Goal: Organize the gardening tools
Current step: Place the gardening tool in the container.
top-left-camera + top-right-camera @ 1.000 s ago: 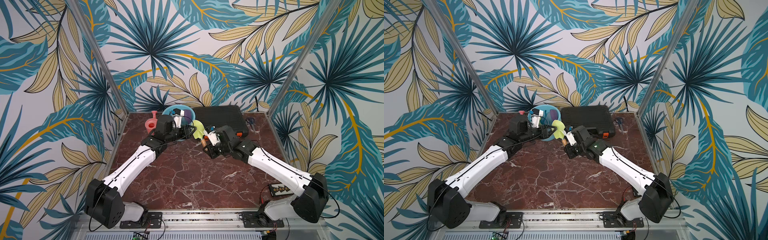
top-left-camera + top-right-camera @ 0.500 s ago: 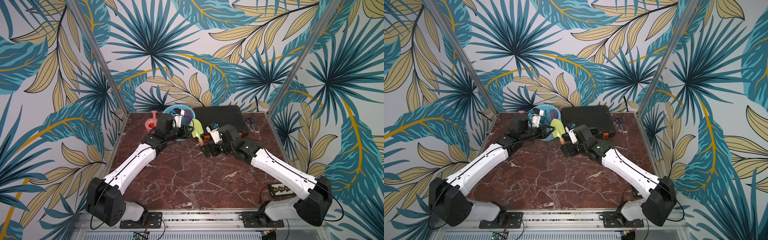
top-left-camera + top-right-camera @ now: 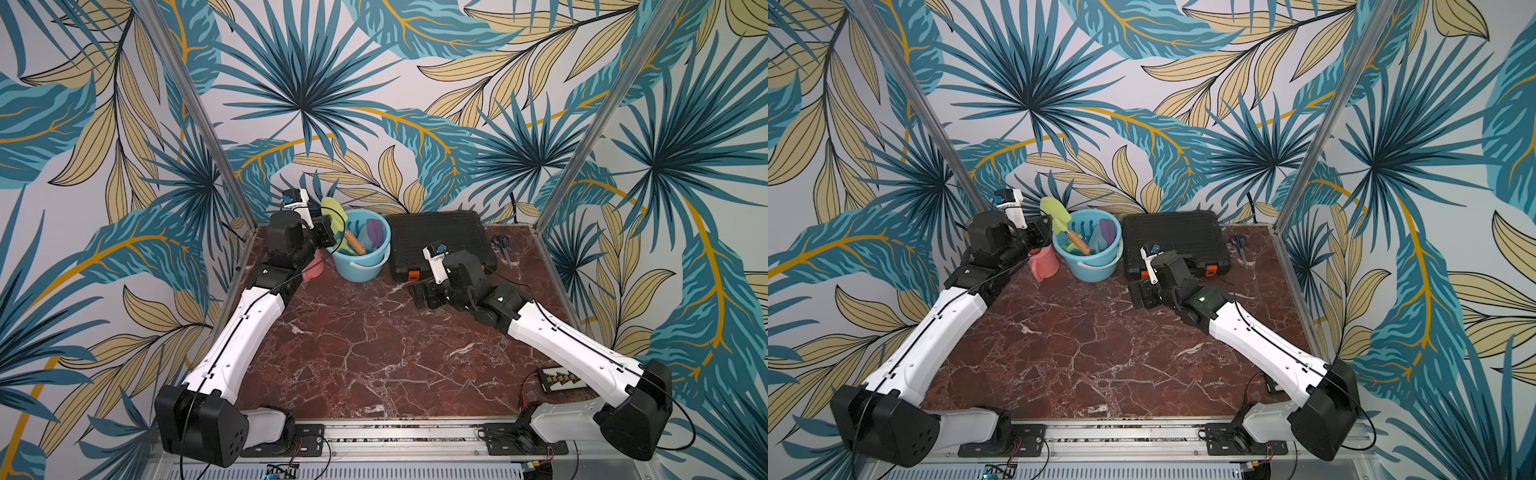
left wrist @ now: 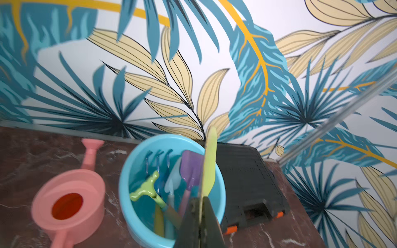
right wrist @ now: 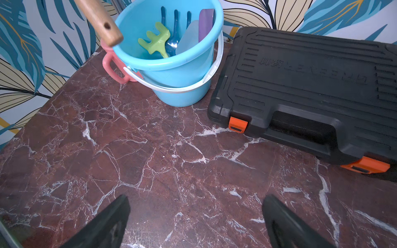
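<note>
My left fingers [image 4: 192,216] are clamped tight on the blade of the lime trowel [image 4: 209,167]. Its wooden handle slants down over the mouth of the blue bucket [image 3: 357,270]. The pink watering can [image 3: 1044,262] stands just beside the bucket. My right fingers [image 5: 111,221] are spread wide and empty above the tabletop [image 3: 374,340].

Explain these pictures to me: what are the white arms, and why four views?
Two robot arms work over a marble table. Two pictures look down on everything; two come from cameras on the arms' wrists. The left gripper is shut on the blade of a lime trowel, holding it over a blue bucket that contains a green rake, blue fork, pale blue trowel and purple scoop. The right gripper is open and empty. A pink watering can, a black case and scissors rest on the table.
</note>
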`<state>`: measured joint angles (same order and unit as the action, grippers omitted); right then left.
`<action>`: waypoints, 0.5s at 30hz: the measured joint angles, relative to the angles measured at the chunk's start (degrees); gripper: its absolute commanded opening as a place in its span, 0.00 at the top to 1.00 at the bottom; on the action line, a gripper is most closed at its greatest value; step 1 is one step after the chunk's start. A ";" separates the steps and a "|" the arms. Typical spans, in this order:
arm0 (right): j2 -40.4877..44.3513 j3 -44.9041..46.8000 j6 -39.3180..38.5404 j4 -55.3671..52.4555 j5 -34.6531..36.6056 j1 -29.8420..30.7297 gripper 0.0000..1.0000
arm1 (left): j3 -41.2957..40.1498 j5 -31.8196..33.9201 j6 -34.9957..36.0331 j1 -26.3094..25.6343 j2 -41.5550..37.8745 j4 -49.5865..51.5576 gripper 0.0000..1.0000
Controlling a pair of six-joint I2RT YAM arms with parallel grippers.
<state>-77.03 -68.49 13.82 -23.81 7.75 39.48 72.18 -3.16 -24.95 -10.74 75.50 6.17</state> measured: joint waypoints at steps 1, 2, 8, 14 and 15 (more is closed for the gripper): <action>0.00 0.00 0.13 0.02 0.00 0.00 0.00 | 0.02 1.25 0.87 0.17 0.44 -1.33 1.00; 0.00 0.00 0.31 0.04 -0.02 0.00 0.00 | 0.09 2.38 1.86 0.31 1.20 -2.95 1.00; 0.00 0.00 1.07 0.09 -0.04 0.00 0.01 | 1.07 4.22 7.32 0.33 9.55 -13.33 1.00; 0.11 0.22 1.92 0.28 0.00 0.00 0.00 | 3.41 1.36 12.72 0.09 20.02 -20.02 1.00; 0.28 0.48 2.05 0.42 0.02 0.00 0.00 | 3.41 0.98 13.44 -0.04 21.16 -20.46 1.00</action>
<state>-76.75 -68.01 15.88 -23.40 7.77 39.48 75.59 -2.17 -11.51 -10.79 96.66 -14.28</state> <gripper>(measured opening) 0.994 0.062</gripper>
